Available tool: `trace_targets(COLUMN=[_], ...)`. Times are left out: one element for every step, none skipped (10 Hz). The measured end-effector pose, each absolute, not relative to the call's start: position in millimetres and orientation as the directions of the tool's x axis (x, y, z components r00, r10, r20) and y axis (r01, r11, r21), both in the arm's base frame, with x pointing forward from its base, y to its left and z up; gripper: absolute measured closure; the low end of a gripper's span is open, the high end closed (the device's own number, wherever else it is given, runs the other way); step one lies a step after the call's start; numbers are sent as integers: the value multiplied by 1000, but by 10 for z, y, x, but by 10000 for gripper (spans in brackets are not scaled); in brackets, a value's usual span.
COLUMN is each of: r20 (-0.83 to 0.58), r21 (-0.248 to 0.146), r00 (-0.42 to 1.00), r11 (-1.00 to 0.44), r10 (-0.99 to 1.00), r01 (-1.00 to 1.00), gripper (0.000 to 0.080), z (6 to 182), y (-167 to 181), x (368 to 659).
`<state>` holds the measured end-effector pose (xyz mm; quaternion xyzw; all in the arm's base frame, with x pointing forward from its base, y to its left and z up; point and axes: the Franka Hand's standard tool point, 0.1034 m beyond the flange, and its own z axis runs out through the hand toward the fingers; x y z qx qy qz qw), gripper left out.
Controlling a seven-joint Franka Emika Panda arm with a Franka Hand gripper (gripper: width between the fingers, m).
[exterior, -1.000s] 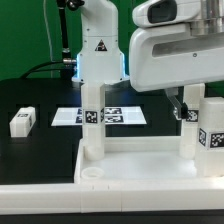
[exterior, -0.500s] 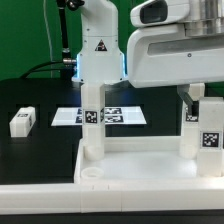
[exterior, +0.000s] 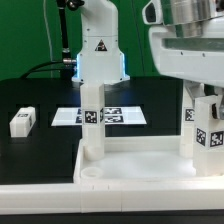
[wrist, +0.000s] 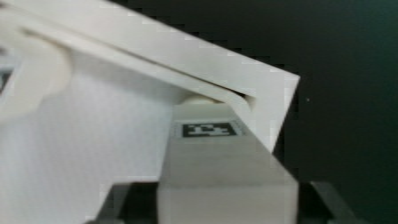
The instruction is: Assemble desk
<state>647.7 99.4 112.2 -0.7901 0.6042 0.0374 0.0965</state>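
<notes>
The white rimmed tabletop lies at the front of the exterior view. One tagged square leg stands in its corner on the exterior view's left. My gripper is shut on a second tagged leg, which stands upright at the tabletop's corner on the exterior view's right. In the wrist view my gripper has this leg between its dark fingers, and the leg's far end meets the tabletop corner. A third leg lies loose on the black table at the left.
The marker board lies flat on the black table behind the tabletop. The arm's white base stands behind it. A round empty socket shows in the tabletop's front left corner.
My hand has turned, and the held leg's tags have turned with it. The other parts have not moved.
</notes>
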Motion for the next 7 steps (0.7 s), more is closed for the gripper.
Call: trace_targets(r20=[-221, -225, -228, -233, -234, -236, -233], r21=[-76, -70, -59, -40, -36, -25, -10], r00=[21, -11, -58, -162, -184, -264, -358], r11=[-4, 27, 73, 176, 197, 277, 371], r10=[-975, -974, -972, -959, -955, -935, -904], r01=[-997, -997, -996, -984, -980, -960, -929], gripper=[507, 507, 507, 507, 507, 507, 507], z=[1112, 1109, 1104, 1107, 1107, 1111, 1114], y=[1012, 1006, 1014, 1017, 1016, 992, 913], x=[6490, 6488, 6485, 6496, 6498, 6512, 6519])
